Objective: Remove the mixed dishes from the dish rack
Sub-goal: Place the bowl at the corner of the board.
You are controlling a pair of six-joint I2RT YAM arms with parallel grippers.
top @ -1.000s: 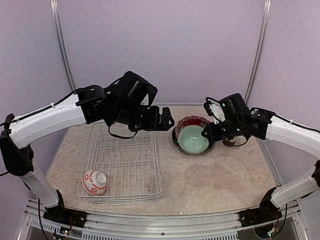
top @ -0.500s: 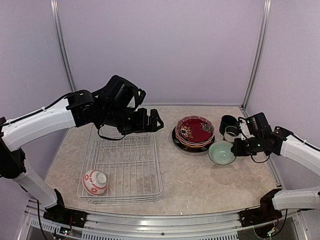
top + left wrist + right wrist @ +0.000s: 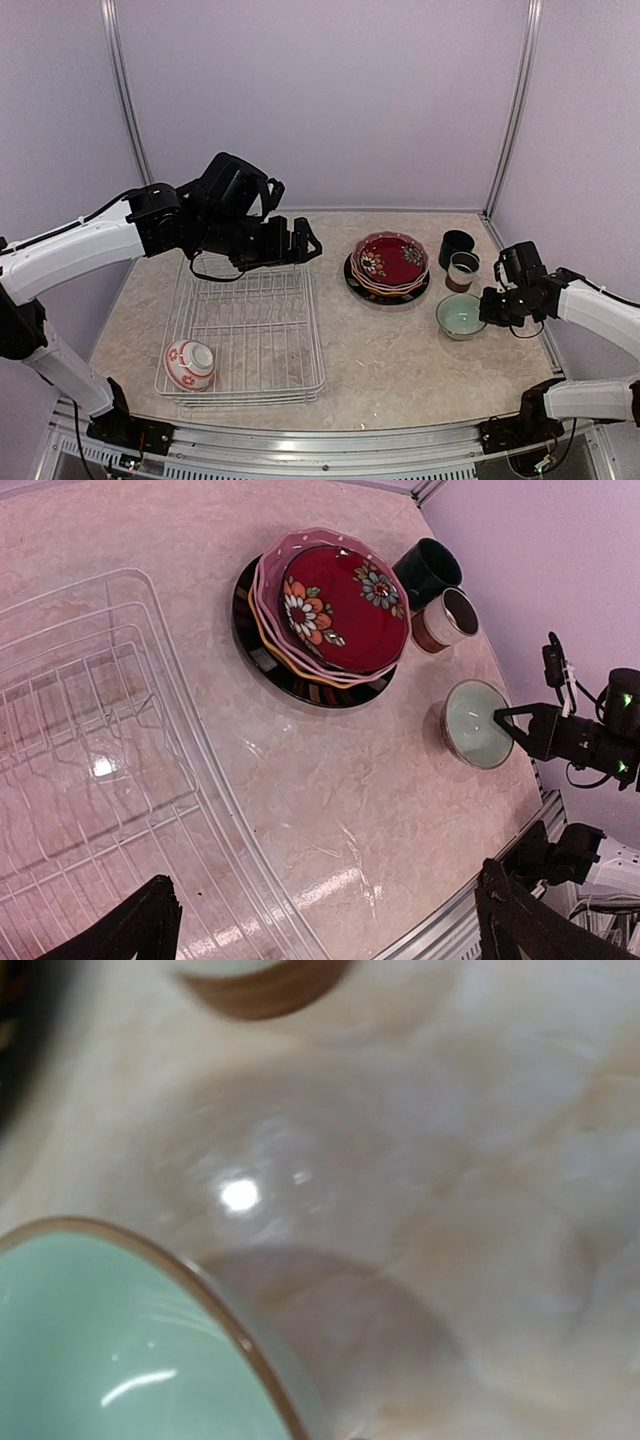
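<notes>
Mostly cropped, green bowl [image 3: 110,1355], right gripper [image 3: 487,306] perhaps on rim

Up close we just get blur: pale-green bowl [image 3: 110,1360] runs off the bottom-left edge, brown-white cup [image 3: 265,982] off the top, and the right gripper [image 3: 486,306] is unreadable.

a beige marbled table [image 3: 400,370] stands before plain lilac walls [image 3: 320,100].
</notes>
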